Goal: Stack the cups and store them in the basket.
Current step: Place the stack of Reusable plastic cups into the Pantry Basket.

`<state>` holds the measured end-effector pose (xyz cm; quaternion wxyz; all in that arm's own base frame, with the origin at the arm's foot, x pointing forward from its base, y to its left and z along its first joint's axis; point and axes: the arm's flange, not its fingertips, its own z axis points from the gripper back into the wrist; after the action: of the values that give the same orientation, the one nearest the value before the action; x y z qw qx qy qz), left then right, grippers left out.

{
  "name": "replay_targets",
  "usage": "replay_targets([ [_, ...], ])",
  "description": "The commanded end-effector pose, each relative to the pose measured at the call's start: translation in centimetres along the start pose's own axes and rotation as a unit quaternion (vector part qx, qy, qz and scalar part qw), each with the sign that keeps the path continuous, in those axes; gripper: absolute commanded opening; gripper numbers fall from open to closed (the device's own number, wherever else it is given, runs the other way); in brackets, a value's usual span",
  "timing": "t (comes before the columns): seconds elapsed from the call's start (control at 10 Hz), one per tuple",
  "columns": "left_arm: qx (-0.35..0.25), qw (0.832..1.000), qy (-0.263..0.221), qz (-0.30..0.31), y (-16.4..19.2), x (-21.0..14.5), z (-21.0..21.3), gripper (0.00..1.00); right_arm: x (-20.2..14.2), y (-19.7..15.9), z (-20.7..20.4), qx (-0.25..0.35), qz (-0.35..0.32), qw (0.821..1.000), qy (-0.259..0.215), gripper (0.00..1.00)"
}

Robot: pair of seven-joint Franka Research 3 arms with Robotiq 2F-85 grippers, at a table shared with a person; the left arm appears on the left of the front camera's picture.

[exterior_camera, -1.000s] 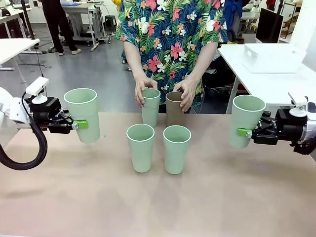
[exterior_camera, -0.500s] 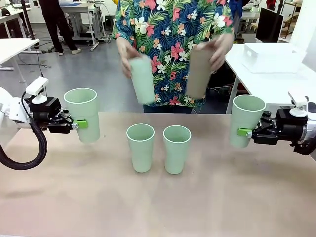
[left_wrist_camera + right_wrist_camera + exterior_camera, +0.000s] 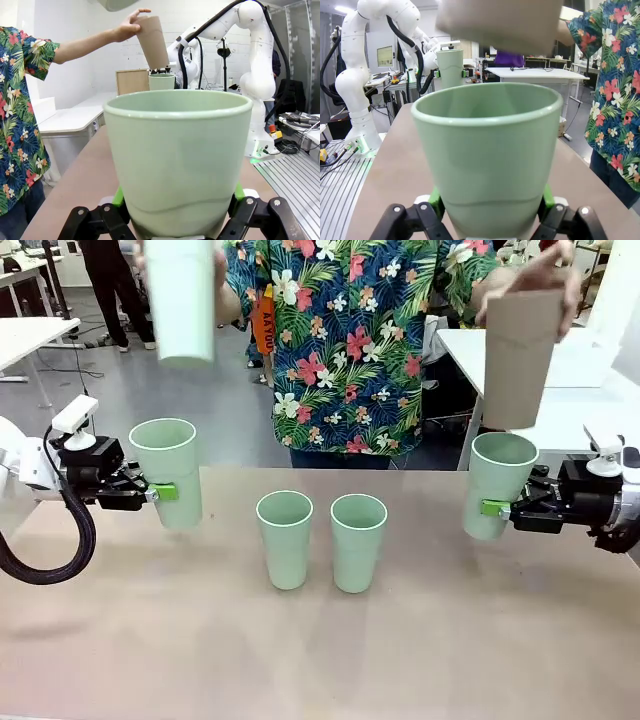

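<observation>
Above the table [image 3: 320, 660], a person has raised a mint cup [image 3: 182, 300] over the tumbler [image 3: 167, 470] clamped in the left pincer [image 3: 160, 492], the brown cup [image 3: 518, 360] over its twin [image 3: 497, 483] clamped in the right pincer [image 3: 490, 507]; stacking looks next.

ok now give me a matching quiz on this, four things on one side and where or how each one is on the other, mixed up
Things:
1. brown cup
2. basket
3. left gripper
4. two middle cups

Places or states:
A. standing upright on the table
B. shut on a mint cup
C. on the white side table
D. raised in the person's hand

Pairs: 1-D, 2-C, 3-B, 4-A
</observation>
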<state>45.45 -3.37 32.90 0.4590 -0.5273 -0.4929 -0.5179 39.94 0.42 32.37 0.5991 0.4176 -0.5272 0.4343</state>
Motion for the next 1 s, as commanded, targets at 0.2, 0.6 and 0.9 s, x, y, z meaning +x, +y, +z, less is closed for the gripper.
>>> replay_targets([
  [0.2, -0.001, 1.0, 0.0, -0.004, 0.12, 0.32, -0.02, 0.86, 0.15, 0.02, -0.03, 0.002, 0.001, 1.0, -0.003, 0.86],
  [0.6, -0.001, 1.0, 0.0, -0.004, 0.12, 0.32, -0.02, 0.86, 0.15, 0.02, -0.03, 0.002, 0.001, 1.0, -0.003, 0.86],
  [0.9, -0.001, 1.0, 0.0, -0.004, 0.12, 0.32, -0.02, 0.86, 0.15, 0.02, -0.03, 0.002, 0.001, 1.0, -0.003, 0.86],
])
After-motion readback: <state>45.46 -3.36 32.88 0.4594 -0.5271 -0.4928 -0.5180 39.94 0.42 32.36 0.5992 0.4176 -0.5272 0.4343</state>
